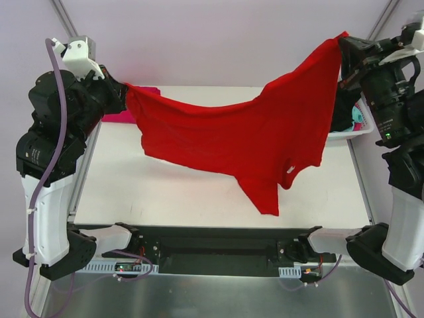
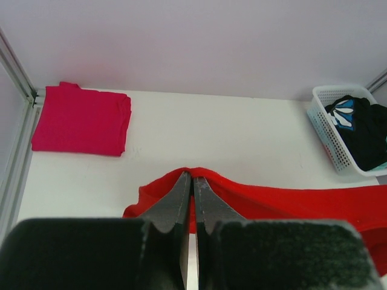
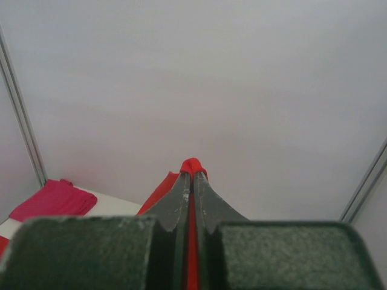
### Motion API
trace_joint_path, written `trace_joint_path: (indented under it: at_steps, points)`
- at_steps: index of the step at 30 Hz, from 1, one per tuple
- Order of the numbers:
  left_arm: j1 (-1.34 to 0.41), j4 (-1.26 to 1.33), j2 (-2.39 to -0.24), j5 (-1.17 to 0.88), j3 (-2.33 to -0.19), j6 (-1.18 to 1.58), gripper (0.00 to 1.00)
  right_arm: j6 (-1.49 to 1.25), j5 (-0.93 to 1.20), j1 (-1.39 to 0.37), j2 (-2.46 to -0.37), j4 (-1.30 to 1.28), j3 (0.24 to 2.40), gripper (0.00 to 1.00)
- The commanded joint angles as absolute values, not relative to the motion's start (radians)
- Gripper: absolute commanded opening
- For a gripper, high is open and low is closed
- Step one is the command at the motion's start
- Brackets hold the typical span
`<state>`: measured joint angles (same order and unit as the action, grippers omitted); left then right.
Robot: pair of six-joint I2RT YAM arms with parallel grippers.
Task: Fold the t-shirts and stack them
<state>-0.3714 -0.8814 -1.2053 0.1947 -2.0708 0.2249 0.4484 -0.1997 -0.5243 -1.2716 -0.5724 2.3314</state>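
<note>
A large bright red t-shirt (image 1: 252, 139) hangs spread in the air above the white table (image 1: 165, 192), held by two corners. My left gripper (image 1: 124, 93) is shut on its left corner, high above the table's back left. My right gripper (image 1: 343, 48) is shut on its right corner, raised high at the back right. In the left wrist view the left gripper (image 2: 193, 176) pinches red cloth (image 2: 290, 202). In the right wrist view the right gripper (image 3: 193, 175) pinches a red fold (image 3: 192, 165). A folded magenta-pink t-shirt (image 2: 81, 119) lies flat at the table's back left corner.
A white basket (image 2: 329, 130) at the back right holds black and teal-and-white garments (image 2: 363, 130). Metal frame posts (image 1: 66, 20) stand at the back corners. A pale wall rises behind the table. A black rail (image 1: 218, 252) with the arm bases runs along the near edge.
</note>
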Motion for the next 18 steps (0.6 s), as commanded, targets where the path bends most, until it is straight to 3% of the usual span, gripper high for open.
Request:
trace_joint_path:
  at_steps: [1, 5, 12, 18]
  points:
    - [-0.365, -0.853, -1.186, 0.224, -2.077, 0.176, 0.0, 0.437, -0.189, -0.525, -1.201, -0.536, 2.278, 0.01]
    - [-0.367, -0.81, -1.193, 0.216, -2.077, 0.157, 0.0, 0.413, -0.175, -0.525, -1.148, -0.462, 2.209, 0.01]
    - [-0.365, -0.756, -1.184, 0.193, -2.119, 0.159, 0.0, 0.347, -0.109, -0.526, -1.151, -0.394, 2.319, 0.01]
    - [-0.365, -0.747, -1.023, 0.212, -1.875, 0.227, 0.0, 0.339, -0.08, -0.525, -1.154, -0.387, 2.361, 0.01]
